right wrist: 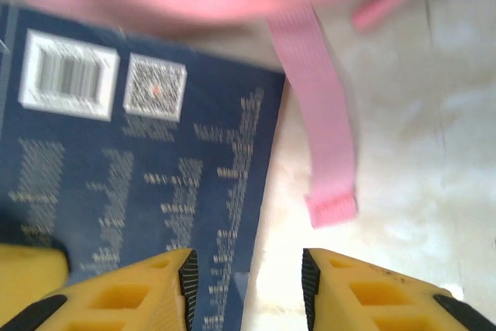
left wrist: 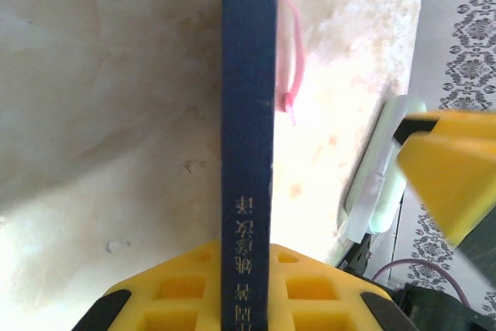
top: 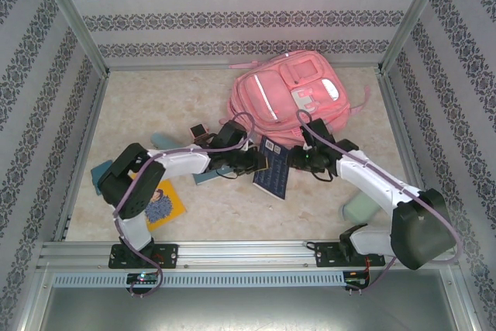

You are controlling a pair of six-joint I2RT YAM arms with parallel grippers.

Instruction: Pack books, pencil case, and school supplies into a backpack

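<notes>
- My left hand [left wrist: 248,265] is pinched narrow on the navy book [left wrist: 248,75]. Its yellow fingers [left wrist: 170,292], moulded with square hollows, press one on each flat cover.
- From that hand the book runs straight ahead and I see it edge-on: a thin, smooth spine with pale print.
- My right hand [right wrist: 248,277] is partly spread and grips nothing. Bare worktop [top: 155,106], marbled beige, shows in the gap between its yellow, black-padded fingers [right wrist: 372,300].
- The book's back cover is matte navy with a white barcode label and a square code. It lies ahead and to the left of my right hand, and its edge passes just inside the left finger.
- A flat woven pink strap [right wrist: 318,114] lies ahead of my right hand, with its cut end just beyond the gap.
- The backpack [top: 294,91], soft pink fabric with white stripes, lies just beyond both hands.
- A yellow book [top: 167,203] lies flat well behind my left hand, near the arm's base.
</notes>
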